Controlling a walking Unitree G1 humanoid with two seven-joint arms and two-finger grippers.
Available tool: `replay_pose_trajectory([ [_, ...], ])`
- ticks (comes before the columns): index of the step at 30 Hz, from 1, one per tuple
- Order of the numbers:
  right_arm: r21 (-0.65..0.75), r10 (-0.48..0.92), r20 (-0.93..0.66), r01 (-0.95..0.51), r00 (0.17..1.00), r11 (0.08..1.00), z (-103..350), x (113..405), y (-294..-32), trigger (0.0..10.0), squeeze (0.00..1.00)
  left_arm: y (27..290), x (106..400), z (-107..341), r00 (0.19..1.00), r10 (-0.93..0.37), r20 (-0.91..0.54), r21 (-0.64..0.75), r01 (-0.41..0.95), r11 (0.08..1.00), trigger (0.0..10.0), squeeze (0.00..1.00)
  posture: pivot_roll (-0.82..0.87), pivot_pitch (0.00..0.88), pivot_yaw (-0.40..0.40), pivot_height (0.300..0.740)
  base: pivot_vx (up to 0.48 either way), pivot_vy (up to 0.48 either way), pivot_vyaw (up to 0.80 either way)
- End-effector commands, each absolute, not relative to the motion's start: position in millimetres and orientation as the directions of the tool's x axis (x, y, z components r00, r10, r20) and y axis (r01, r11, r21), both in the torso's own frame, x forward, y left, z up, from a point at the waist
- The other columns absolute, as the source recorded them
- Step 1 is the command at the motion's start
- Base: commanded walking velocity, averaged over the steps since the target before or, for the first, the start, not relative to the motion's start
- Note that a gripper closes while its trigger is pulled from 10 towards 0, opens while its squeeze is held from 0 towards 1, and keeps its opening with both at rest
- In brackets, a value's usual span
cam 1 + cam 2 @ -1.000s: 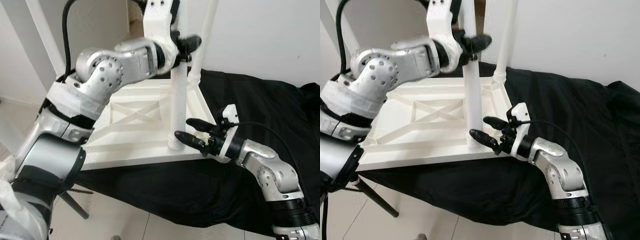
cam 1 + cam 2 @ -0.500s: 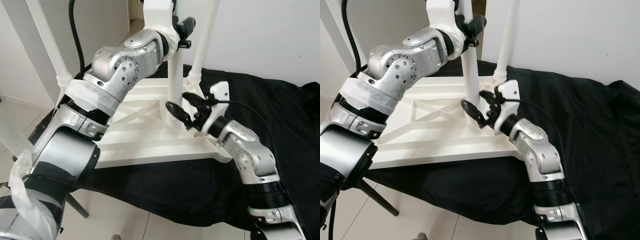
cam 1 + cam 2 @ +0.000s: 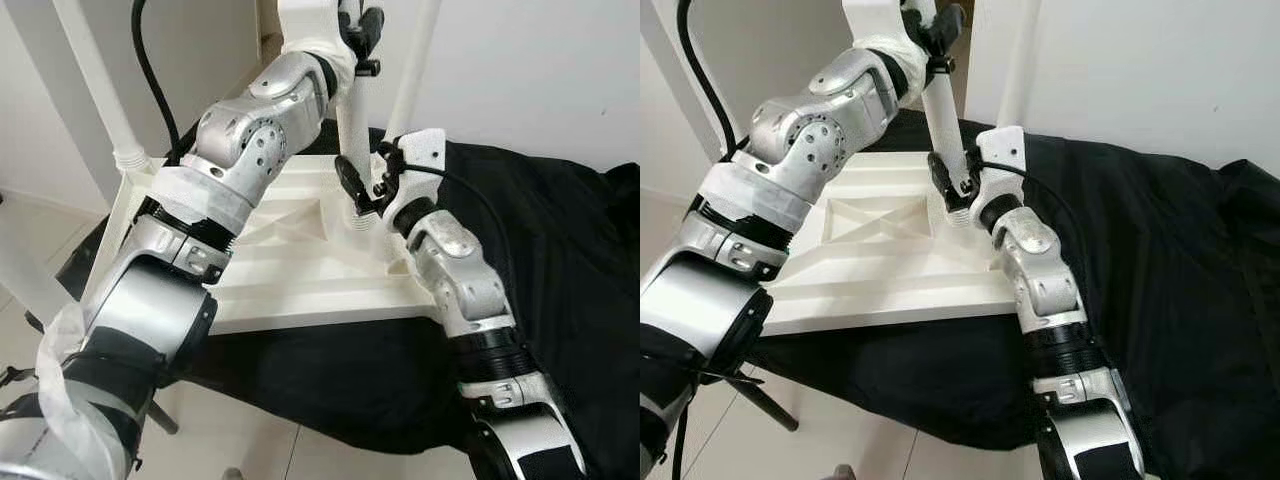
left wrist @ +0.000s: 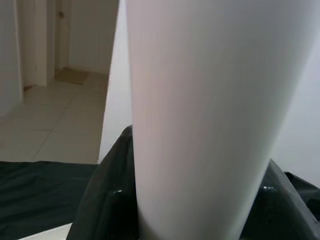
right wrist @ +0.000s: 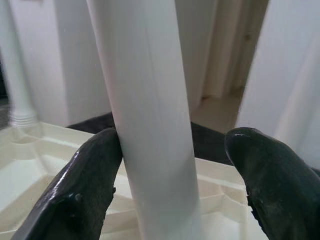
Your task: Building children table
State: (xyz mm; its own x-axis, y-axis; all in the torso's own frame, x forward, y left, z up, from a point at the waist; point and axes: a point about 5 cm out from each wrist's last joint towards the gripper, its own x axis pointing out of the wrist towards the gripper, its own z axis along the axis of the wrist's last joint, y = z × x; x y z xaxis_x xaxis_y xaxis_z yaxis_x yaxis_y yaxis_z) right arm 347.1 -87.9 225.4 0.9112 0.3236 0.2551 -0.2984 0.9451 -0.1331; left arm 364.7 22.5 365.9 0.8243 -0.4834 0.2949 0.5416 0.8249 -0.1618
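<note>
Left gripper clamped high on white leg; right gripper fingers apart around leg near tabletop far right corner; tabletop upside down on black cloth.

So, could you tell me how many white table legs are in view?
4: left leg at the tabletop's far left corner, another at its near left, right leg at its far right, middle leg between, held by the left hand, right hand around its base. Others may be hidden.
</note>
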Motion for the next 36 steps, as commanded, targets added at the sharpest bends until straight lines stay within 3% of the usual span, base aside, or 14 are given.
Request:
replay_pose_trajectory([
  [1,-0.169,0.225,0.255,-0.186,0.94,0.968,218,352,-93,10.0,0.0,19,356,381,0.715,-0.602,0.355,-0.097,0.669,0.737,10.0,0.0,-0.04,0.0,-0.016,0.74,0.0,0.0,0.0],
  [16,-0.229,0.118,0.266,-0.056,0.957,0.972,209,368,-81,10.0,0.0,25,366,386,0.668,-0.647,0.368,-0.107,0.722,0.684,10.0,0.0,-0.04,0.0,-0.019,0.74,0.0,0.0,0.0],
  [36,-0.281,0.102,0.328,-0.006,0.939,0.96,219,383,-68,10.0,0.0,-31,371,410,0.647,-0.681,0.343,-0.115,0.748,0.654,10.0,0.0,-0.03,0.0,-0.037,0.74,0.0,0.0,0.0],
])
